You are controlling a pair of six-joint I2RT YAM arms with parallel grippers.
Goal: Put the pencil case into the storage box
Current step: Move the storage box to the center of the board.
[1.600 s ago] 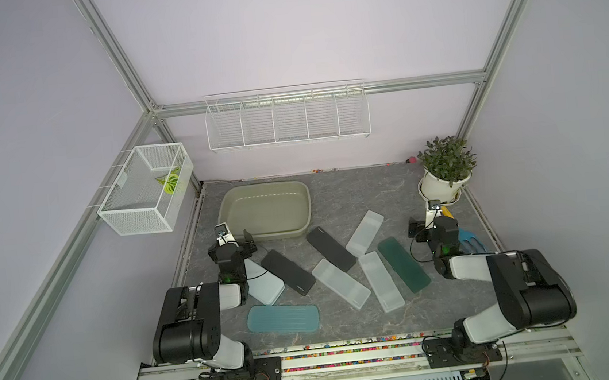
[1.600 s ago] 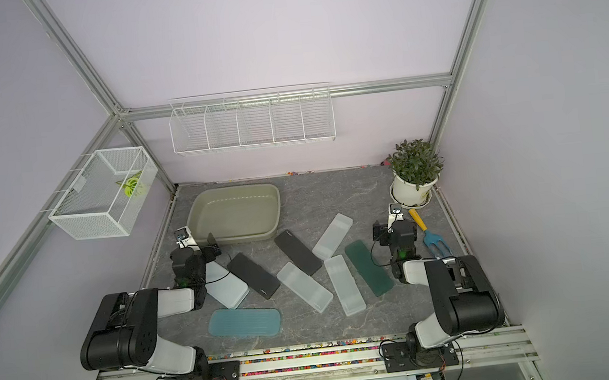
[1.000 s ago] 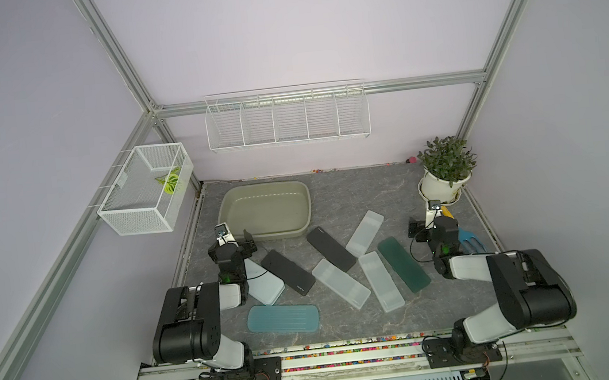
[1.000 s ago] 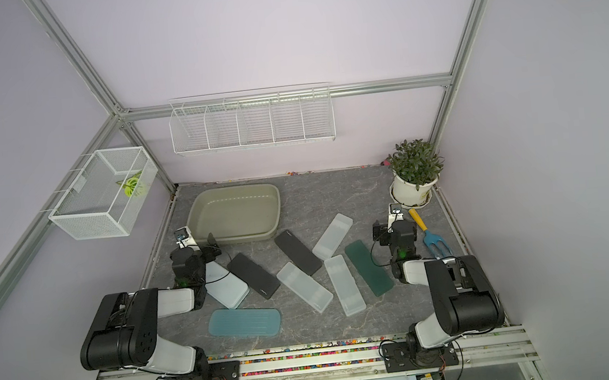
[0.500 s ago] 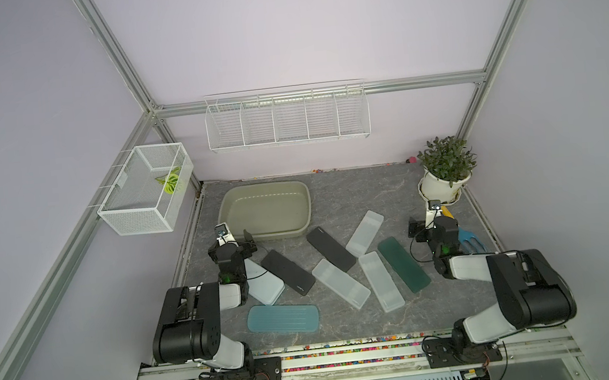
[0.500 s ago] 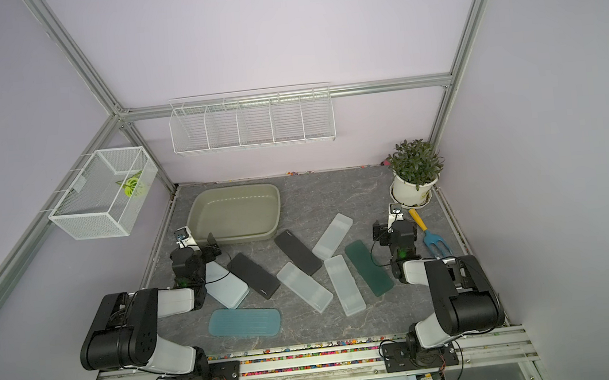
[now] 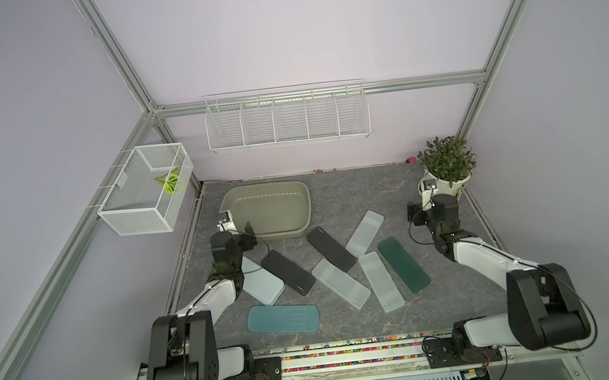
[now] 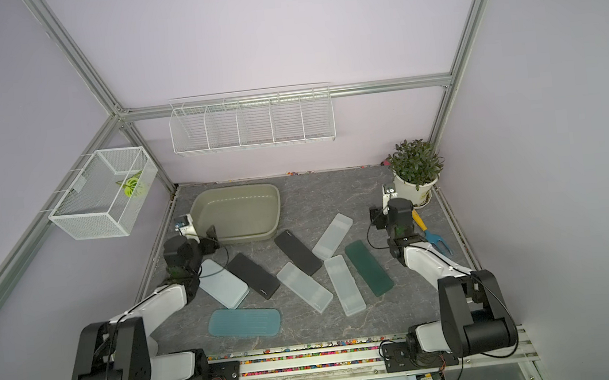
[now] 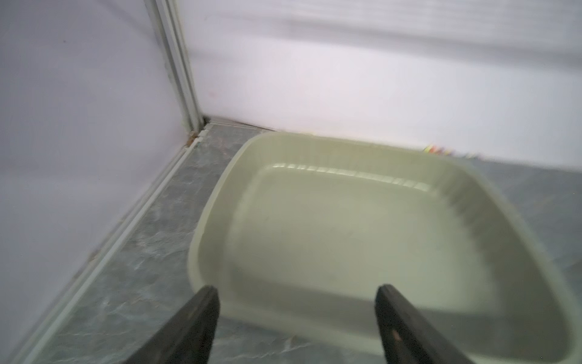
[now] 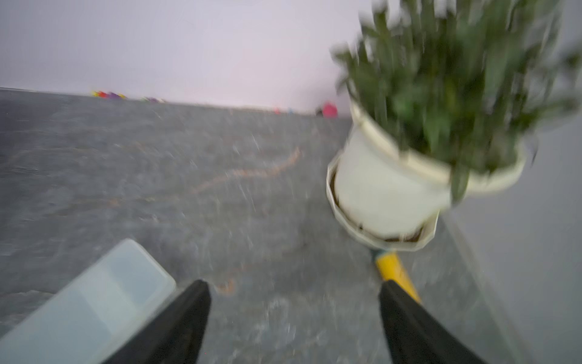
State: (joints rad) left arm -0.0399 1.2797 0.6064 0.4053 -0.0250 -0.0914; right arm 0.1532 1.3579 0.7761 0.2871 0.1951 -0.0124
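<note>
Nearest the robot, the blue pencil case (image 7: pixel 283 318) lies flat on the counter (image 7: pixel 353 194), where it lay in the earlier pictures, and the other seven cases have not shifted either. Behind it, on the left pincer's side, is the pale case (image 7: pixel 262 284), with the black case (image 7: pixel 288 272) just beside it. Toward the other side come the middle frosted case (image 7: pixel 341 289), the right frosted case (image 7: pixel 382 287) and the dark green case (image 7: pixel 403 265). A little farther back lie the second black case (image 7: pixel 331 248) and the far frosted case (image 7: pixel 365 232). In both top views the arms have moved from where they stood half a second ago, and both wrist views are smeared. The left pincer (image 9: pixel 296 293) has its two dark fingers apart with nothing between them, their tips at the near rim of the storage box (image 7: pixel 307 206). All the cases lie outside the box. The right pincer (image 10: pixel 293 286) is likewise spread and holds nothing, over bare counter. A corner of the far frosted case is just beside one finger, and the yellow handle of the garden fork (image 10: pixel 396 277) is beside the other. Beyond it stands the potted plant (image 7: pixel 447 162) in the far corner. The wire basket (image 7: pixel 144 198) hangs on the side wall and the wire rack (image 7: pixel 286 120) on the back wall.
</note>
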